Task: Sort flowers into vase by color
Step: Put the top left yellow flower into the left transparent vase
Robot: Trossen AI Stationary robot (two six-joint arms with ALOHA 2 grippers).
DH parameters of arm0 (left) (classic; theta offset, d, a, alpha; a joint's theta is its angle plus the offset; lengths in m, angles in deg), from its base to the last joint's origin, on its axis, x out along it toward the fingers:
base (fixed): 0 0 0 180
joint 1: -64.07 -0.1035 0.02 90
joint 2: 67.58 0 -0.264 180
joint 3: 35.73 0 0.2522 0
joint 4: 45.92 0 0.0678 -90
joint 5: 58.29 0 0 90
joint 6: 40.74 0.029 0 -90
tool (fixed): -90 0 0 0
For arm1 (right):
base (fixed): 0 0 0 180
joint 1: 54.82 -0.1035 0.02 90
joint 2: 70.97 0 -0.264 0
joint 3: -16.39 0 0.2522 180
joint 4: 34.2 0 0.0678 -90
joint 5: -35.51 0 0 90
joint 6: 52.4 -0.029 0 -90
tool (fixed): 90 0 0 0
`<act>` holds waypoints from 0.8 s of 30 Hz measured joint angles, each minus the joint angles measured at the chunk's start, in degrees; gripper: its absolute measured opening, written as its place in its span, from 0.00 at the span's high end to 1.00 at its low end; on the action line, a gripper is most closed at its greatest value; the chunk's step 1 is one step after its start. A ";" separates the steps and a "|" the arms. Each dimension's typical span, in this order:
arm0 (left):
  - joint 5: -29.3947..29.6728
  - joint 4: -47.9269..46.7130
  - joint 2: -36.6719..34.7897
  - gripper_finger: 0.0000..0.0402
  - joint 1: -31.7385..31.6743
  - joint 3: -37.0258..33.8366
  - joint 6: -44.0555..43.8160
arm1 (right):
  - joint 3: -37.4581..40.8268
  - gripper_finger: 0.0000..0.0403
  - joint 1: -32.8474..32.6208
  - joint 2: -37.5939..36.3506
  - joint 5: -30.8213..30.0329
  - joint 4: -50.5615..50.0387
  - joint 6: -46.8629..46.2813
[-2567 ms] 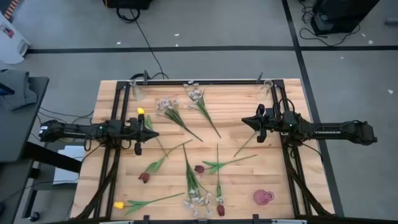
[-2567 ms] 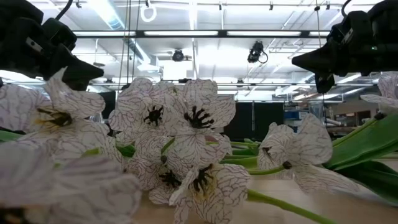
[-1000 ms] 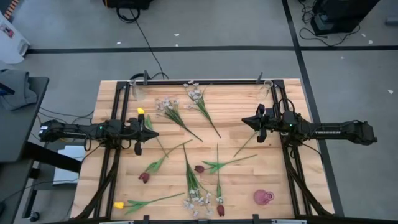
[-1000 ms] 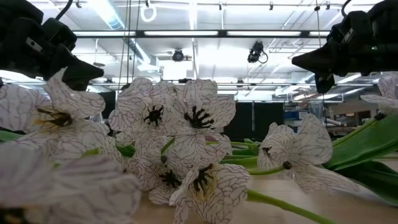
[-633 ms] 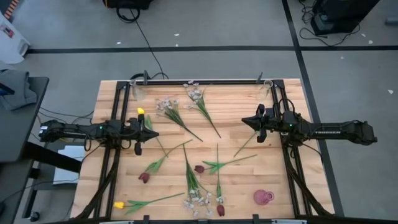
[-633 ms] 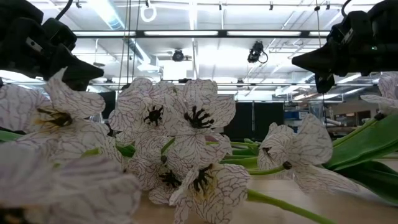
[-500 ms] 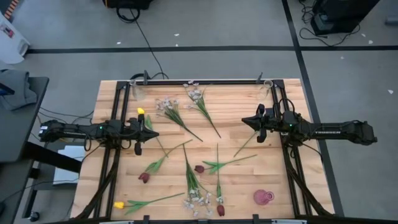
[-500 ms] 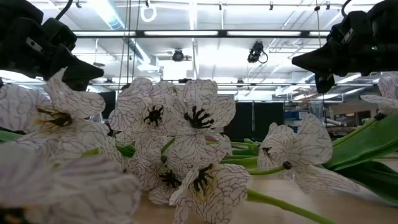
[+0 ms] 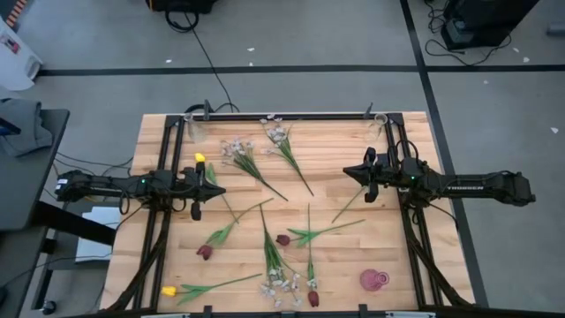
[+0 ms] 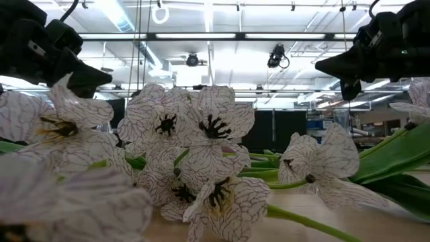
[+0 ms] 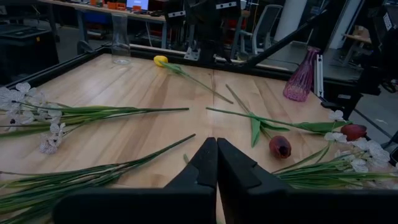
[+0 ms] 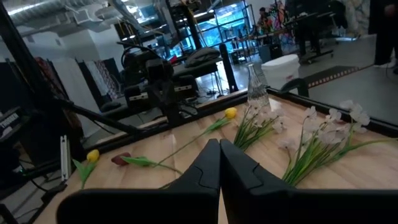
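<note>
Flowers (image 9: 265, 225) lie scattered flat between my two pressed-together, empty grippers, left gripper (image 9: 218, 189) nearest the yellow tulip (image 9: 200, 158), whose stem runs under and past its tip toward the table's middle.

Grey floor (image 9: 291, 35) with dark tape lines surrounds the wooden table (image 9: 159, 132); ceiling strip lights (image 10: 201, 37) glow beyond it

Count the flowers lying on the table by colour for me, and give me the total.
Yellow tulips: 3 (one head shows only in the left wrist view)
Dark red tulips: 3
Whitish blossom sprays: 3
Total: 9
</note>
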 joint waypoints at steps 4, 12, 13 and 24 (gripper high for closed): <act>0.00 0.00 -0.01 0.98 0.00 -0.01 0.00 | -0.01 0.97 0.02 0.00 -5.09 8.15 -10.12; 0.00 0.01 -0.01 0.98 0.00 -0.01 -0.01 | -0.22 0.97 0.02 -0.02 -12.61 34.02 -13.51; 0.00 0.01 -0.01 0.98 0.00 -0.01 0.00 | -0.90 0.97 0.02 -0.05 -12.29 35.47 -12.03; 0.00 0.03 -0.01 0.98 0.00 0.01 0.00 | -30.31 0.97 0.01 4.54 -5.22 -5.23 -7.36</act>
